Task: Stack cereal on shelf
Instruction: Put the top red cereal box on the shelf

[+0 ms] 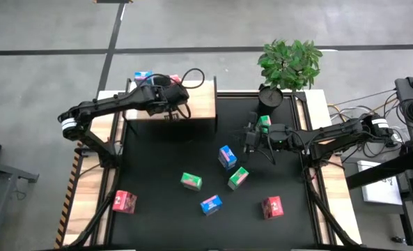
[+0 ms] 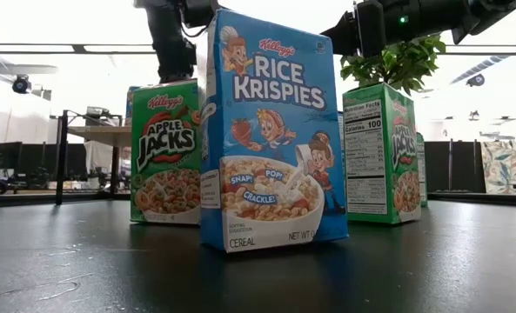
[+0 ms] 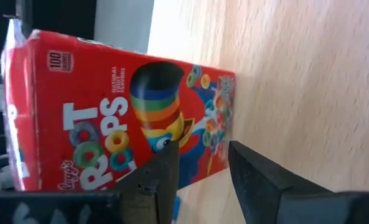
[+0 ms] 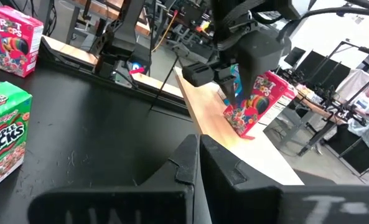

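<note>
High view: left gripper (image 1: pixel 170 94) sits over the pale wooden shelf (image 1: pixel 199 104) at the far left of the table, right at the red box (image 1: pixel 174 81) already up there, with a blue box (image 1: pixel 143 77) just beside it on the shelf's far edge. Left wrist view shows the red box (image 3: pixel 119 112) standing on the wood with its printed front toward the camera; the two fingers (image 3: pixel 162 180) stand a little apart in front of its lower edge and do not clamp it. In the right wrist view the same box (image 4: pixel 256 102) stands tilted on the board under the left gripper (image 4: pixel 231 93); whether a fingertip touches the cardboard I cannot tell.

Right gripper (image 1: pixel 250 137) waits at mid-table, right side, fingers together and holding nothing, with a green box (image 1: pixel 264 123) just beside it.

Loose on the black mat (image 1: pixel 157 160): blue box (image 1: pixel 227 156), green box (image 1: pixel 238 177), green box (image 1: pixel 191 181), blue box (image 1: pixel 211 204), red box (image 1: pixel 125 202), red box (image 1: pixel 272 206).

Judgement: the left arm is at the placing or straightening step. The red box's long axis runs across the gripper's line of approach, box directly ahead of the fingers. For the mat boxes, the right arm is nearer most; the near-left red box suits the left arm.
</note>
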`<state>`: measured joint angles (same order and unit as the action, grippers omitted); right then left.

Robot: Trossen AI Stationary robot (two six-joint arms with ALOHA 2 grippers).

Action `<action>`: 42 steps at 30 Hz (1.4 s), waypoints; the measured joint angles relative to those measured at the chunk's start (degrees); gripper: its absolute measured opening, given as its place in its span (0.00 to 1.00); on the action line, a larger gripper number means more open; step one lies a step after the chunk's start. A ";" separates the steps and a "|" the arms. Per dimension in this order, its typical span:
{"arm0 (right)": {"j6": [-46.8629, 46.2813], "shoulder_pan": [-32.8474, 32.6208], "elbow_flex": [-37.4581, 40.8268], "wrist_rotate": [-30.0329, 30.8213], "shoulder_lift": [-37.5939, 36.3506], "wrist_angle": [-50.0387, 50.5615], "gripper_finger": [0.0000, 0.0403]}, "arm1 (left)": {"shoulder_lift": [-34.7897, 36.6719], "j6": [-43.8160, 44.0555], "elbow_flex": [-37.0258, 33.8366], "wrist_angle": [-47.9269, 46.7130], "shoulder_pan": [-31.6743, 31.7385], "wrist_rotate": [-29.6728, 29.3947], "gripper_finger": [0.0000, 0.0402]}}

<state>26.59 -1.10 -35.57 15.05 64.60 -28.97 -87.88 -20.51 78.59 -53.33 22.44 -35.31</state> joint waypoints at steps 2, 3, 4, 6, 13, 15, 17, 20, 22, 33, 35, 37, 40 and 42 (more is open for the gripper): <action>0.02 0.01 0.00 0.00 0.00 0.00 0.02 | 0.00 -0.04 -0.05 1.18 0.21 0.67 0.31; 0.02 0.00 0.00 0.00 0.00 0.00 0.02 | 0.00 -0.16 -0.08 1.51 0.28 0.76 0.31; 0.01 0.01 0.00 0.00 0.00 0.00 0.02 | 0.00 -0.40 -0.09 1.78 0.39 0.78 0.31; 0.01 0.02 0.00 0.00 0.00 0.02 0.02 | 0.00 -1.22 -0.09 2.25 0.64 0.77 0.31; 0.11 0.00 0.00 0.00 0.00 0.04 0.02 | 0.00 -3.93 -0.40 4.49 2.23 0.79 0.31; 0.13 0.00 0.00 0.00 0.00 0.04 0.02 | 0.00 -4.46 -0.40 5.25 2.60 0.77 0.31; 0.20 0.02 0.00 0.00 0.00 0.02 0.02 | 0.00 -5.30 -0.40 5.71 2.98 0.78 0.31; 0.37 0.01 0.00 0.00 0.00 0.04 0.02 | 0.00 -6.69 -0.40 6.50 3.51 0.98 0.31; 0.41 0.00 0.00 0.00 0.00 0.04 0.02 | 0.00 -7.46 -0.40 7.11 3.90 1.96 0.31; 0.57 0.01 0.00 0.00 0.00 0.04 0.02 | 0.00 -7.13 -0.40 6.92 4.39 3.46 0.31; 0.64 0.01 0.00 0.00 0.01 0.04 0.02 | 0.00 -6.76 -0.40 6.59 4.39 3.82 0.31; 0.68 0.01 0.00 0.00 0.00 0.03 0.02 | 0.00 -5.75 -0.40 5.75 4.39 5.42 0.31; 0.70 0.00 0.00 0.00 0.00 0.04 0.02 | 0.00 -4.63 -0.40 5.47 4.39 8.40 0.31; 0.72 0.00 0.00 0.01 0.01 0.04 0.02 | 0.00 -4.48 -0.40 5.45 4.18 9.44 0.31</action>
<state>27.31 -1.10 -35.57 15.06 64.61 -28.93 -87.88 -24.99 78.19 -47.88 26.62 -25.87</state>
